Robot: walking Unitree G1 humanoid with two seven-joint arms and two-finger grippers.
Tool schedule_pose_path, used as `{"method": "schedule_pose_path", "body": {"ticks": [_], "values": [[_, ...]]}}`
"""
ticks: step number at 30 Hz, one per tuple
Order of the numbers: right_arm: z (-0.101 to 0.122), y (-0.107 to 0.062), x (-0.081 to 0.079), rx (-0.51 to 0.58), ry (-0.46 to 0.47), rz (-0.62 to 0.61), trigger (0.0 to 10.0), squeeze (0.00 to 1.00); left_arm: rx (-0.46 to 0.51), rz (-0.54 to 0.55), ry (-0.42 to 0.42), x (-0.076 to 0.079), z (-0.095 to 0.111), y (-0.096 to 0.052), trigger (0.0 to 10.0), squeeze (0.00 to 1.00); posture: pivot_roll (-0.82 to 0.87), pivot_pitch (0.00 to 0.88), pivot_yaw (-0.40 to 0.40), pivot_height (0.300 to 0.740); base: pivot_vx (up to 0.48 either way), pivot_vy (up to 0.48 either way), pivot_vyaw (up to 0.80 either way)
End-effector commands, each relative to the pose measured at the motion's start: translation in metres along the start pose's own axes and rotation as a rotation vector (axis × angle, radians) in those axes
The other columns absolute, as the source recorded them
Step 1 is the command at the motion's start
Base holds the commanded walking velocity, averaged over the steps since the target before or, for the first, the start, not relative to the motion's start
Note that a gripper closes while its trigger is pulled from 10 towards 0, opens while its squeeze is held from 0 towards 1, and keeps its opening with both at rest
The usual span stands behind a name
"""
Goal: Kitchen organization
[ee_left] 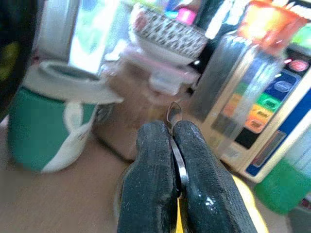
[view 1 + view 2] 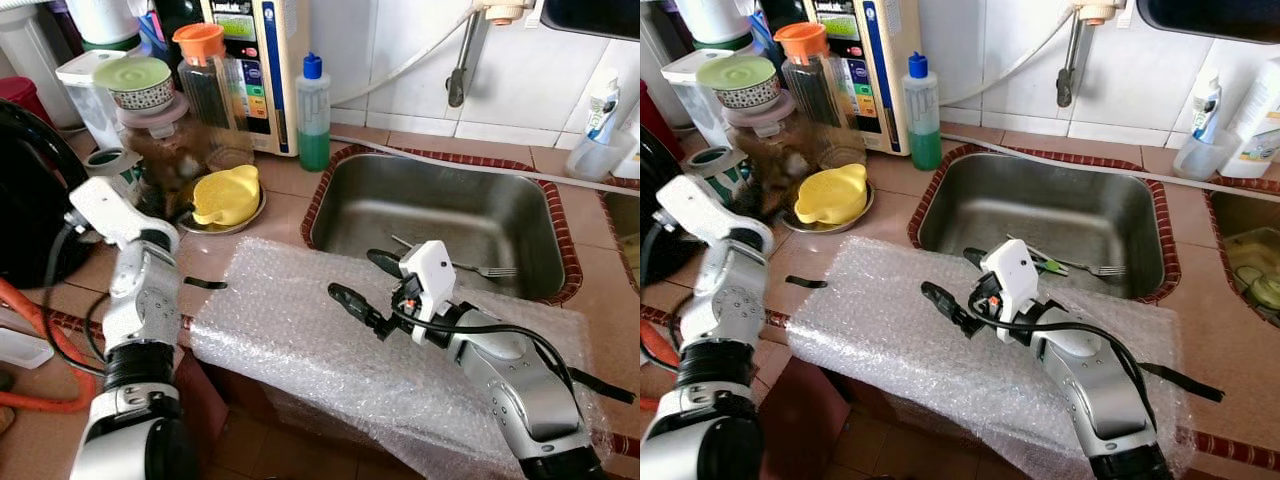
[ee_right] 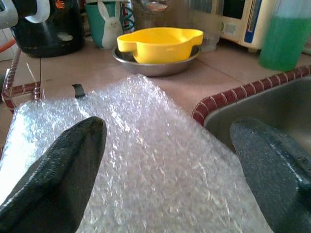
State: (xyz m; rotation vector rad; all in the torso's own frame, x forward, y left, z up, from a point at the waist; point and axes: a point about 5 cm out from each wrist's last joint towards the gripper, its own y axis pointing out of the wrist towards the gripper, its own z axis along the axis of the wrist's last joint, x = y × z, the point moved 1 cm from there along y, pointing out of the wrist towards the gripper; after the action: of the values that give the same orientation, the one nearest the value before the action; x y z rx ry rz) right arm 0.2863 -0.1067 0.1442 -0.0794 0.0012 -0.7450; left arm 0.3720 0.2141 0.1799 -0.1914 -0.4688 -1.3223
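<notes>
- My left claw [image 1: 176, 160] is pinched tight on a thin metal piece, a spoon [image 1: 174, 115] by the look of its rounded tip, held up near the back left of the worktop [image 2: 290, 180] in front of the jars.
- My right claw [image 2: 358, 283] is spread wide and holds nothing; it hovers over the bubble wrap [image 2: 300, 330] along the worktop's front edge, just beside the sink's near rim.
- A fork [image 2: 480, 268] lies on the sink [image 2: 440, 215] floor, toward its right side.
- A yellow dish [image 2: 228, 195] sits in a metal plate on the worktop, left of the sink, with a green mug [image 1: 53, 121] and jars crowded behind it.
- I judge the spoon to be light, stiff and slick; my grip is on its narrow part, so it could pivot or slip if I swing it.
- The fork would handle the same way: better taken across the middle of the handle, since it lies flat on smooth steel.
- The bubble wrap is soft and springy and may drag along if my fingers catch on it.
</notes>
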Motion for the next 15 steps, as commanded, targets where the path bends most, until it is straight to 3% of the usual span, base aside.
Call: {"method": "schedule_pose_path", "body": {"ticks": [1,3,5,6,10,15], "values": [[0.002,0.0,0.003,0.007,-0.012,-0.012,10.0,0.0,0.026,-0.032,0.003,0.006,0.006,0.001,0.0,0.0,0.04,0.015,0.102,0.74,0.0,0.0,0.0],[0.003,0.0,0.005,0.008,-0.008,-0.026,10.0,0.0,0.009,-0.045,-0.01,0.009,0.003,0.0,0.0,0.0,0.04,0.015,0.102,0.74,0.0,0.0,0.0],[0.004,0.0,0.01,0.028,0.036,-0.062,10.0,0.0,-0.022,-0.098,-0.093,0.017,-0.003,-0.002,0.0,0.0,0.03,0.014,0.103,0.74,0.0,0.0,0.0],[0.004,0.0,0.01,0.028,0.036,-0.062,10.0,0.0,-0.022,-0.098,-0.093,0.017,-0.003,-0.002,0.0,0.0,0.03,0.014,0.103,0.74,0.0,0.0,0.0],[0.009,0.0,0.021,0.085,0.13,-0.151,10.0,0.0,-0.112,-0.218,-0.306,0.038,-0.014,-0.008,0.0,0.0,0.03,0.016,0.099,0.74,0.0,0.0,0.0],[0.008,-0.002,0.04,0.11,0.232,-0.283,10.0,0.0,-0.159,-0.287,-0.371,0.058,-0.024,-0.019,0.0,0.0,0.03,0.015,0.095,0.74,0.0,0.0,0.0]]}}
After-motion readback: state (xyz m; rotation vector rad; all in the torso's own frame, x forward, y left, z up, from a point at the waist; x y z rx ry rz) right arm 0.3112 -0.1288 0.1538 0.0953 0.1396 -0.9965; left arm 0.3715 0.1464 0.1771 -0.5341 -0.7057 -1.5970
